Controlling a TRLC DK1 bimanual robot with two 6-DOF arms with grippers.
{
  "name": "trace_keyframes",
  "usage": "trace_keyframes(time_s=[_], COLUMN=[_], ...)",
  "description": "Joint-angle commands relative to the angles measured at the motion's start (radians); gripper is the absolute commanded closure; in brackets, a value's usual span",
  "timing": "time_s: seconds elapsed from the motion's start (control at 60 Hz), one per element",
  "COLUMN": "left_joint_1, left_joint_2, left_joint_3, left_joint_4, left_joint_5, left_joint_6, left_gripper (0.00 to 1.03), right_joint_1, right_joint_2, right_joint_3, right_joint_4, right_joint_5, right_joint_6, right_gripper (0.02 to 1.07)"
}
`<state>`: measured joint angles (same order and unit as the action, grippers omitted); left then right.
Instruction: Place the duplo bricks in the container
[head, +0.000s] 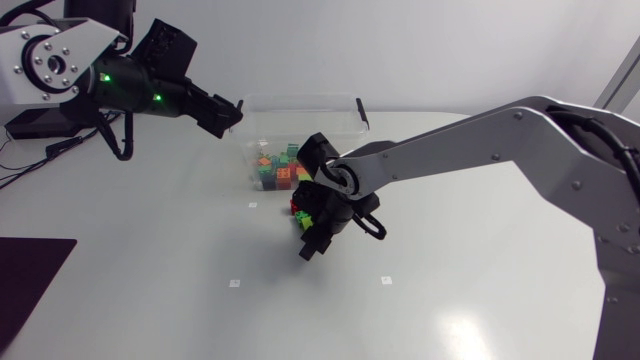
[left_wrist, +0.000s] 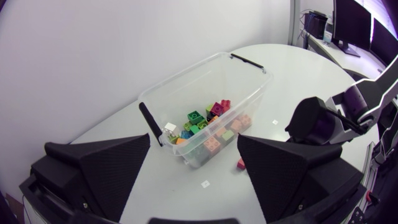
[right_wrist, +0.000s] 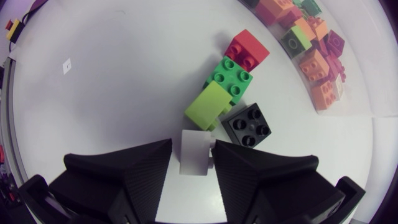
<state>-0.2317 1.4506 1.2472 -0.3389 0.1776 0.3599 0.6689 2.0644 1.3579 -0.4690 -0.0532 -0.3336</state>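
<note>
On the table lie a red brick (right_wrist: 247, 50), a green brick (right_wrist: 229, 78), a lime brick (right_wrist: 208, 104), a black brick (right_wrist: 248, 125) and a white brick (right_wrist: 194, 152), bunched together. My right gripper (right_wrist: 193, 144) is lowered over them with the white brick between its fingers; one finger is against it and a thin gap shows at the other. In the head view, the right gripper (head: 312, 240) sits just in front of the clear container (head: 300, 100), which holds several coloured bricks (left_wrist: 208, 121). My left gripper (head: 232, 112) hangs open above the container's left end, holding nothing.
The container (left_wrist: 205, 65) has black clip handles at both ends. Small white marker squares (head: 234, 283) dot the table. A black mat (head: 30, 270) lies at the front left corner.
</note>
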Motion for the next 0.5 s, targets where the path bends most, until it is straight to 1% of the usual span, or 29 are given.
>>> trace_keyframes(time_s=[0.0, 0.033, 0.183, 0.3, 0.483], left_joint_1=[0.011, 0.009, -0.011, -0.038, -0.087], left_joint_2=[-0.032, -0.036, -0.058, -0.055, 0.016], left_joint_3=[-0.035, -0.048, -0.107, -0.146, -0.186], left_joint_4=[-0.026, -0.051, -0.078, -0.112, -0.112], left_joint_5=[0.017, 0.023, 0.036, 0.054, 0.059], left_joint_6=[0.040, 0.059, 0.111, 0.152, 0.183], left_gripper=[0.06, 0.06, 0.06, 0.06, 0.06], right_joint_1=[0.011, 0.011, 0.004, -0.003, -0.038], right_joint_2=[0.039, 0.051, 0.039, -0.020, -0.141], right_joint_3=[0.032, 0.038, 0.017, -0.037, -0.121], right_joint_4=[-0.022, -0.023, -0.031, -0.028, -0.028], right_joint_5=[0.009, 0.012, 0.012, 0.010, -0.007], right_joint_6=[0.022, 0.025, 0.025, 0.025, 0.028], right_gripper=[0.74, 0.80, 0.80, 0.80, 0.80])
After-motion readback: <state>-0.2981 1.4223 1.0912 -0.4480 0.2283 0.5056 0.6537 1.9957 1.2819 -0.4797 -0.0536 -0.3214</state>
